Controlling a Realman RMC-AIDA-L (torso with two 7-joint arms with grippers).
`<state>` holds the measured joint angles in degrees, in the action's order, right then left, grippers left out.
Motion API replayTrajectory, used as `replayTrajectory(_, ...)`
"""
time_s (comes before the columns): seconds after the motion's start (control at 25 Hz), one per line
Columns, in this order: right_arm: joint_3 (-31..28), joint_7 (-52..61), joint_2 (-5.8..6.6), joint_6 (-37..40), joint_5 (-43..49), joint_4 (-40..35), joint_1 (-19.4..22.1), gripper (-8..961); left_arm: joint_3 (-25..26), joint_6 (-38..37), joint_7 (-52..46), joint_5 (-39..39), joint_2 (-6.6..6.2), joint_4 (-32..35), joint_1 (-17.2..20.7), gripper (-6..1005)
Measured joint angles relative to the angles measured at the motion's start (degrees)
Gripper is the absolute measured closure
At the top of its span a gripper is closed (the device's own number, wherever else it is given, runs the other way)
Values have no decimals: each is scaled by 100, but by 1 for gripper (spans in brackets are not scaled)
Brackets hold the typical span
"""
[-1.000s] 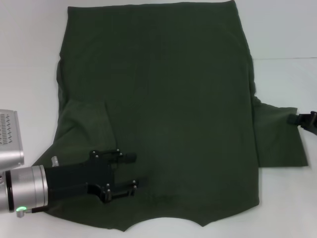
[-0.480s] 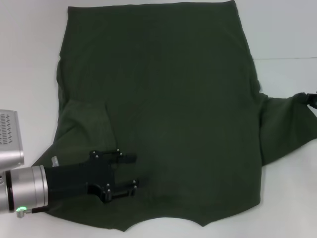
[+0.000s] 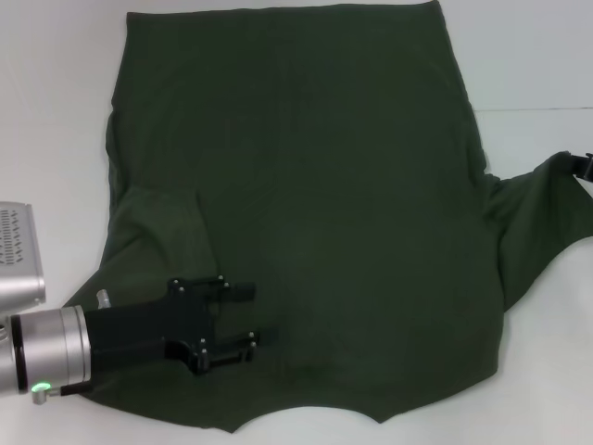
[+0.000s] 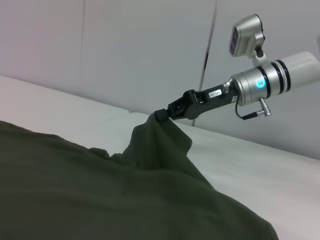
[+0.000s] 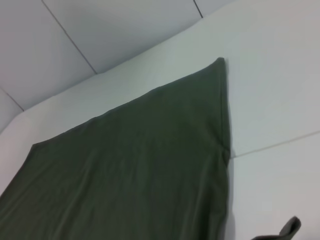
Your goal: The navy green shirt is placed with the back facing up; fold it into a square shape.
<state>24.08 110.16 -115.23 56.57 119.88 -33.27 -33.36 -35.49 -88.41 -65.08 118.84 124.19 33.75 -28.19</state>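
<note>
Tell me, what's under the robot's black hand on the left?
Under the left hand lies the navy green shirt, spread on the white table. The folded-in sleeve lies beside it. Whatever is beneath the cloth is covered.

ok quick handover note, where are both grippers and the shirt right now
Left gripper: open, over the shirt near its folded-in left sleeve.
Right gripper: shut on the right sleeve, holding it lifted at the table's right edge.
Shirt: spread flat on the white table.
Done: left sleeve folded in.
Left: fold the right sleeve in, then fold the body square.
</note>
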Motion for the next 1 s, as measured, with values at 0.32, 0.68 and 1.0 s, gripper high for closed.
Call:
replayTrajectory(0.32,29,-301,20,-180,2,-19,-105,940,-2,42,-64,-19,0,0,-10,355)
replayTrajectory(0.68,61,-442,26,-393,49,-81,-145,939,-2,43,-133,-74,0,0,-5,356)
replayTrajectory(1.0,379,-442,141,-539,63,-85,-137,938,-2,43,-136,-74,0,0,-6,356)
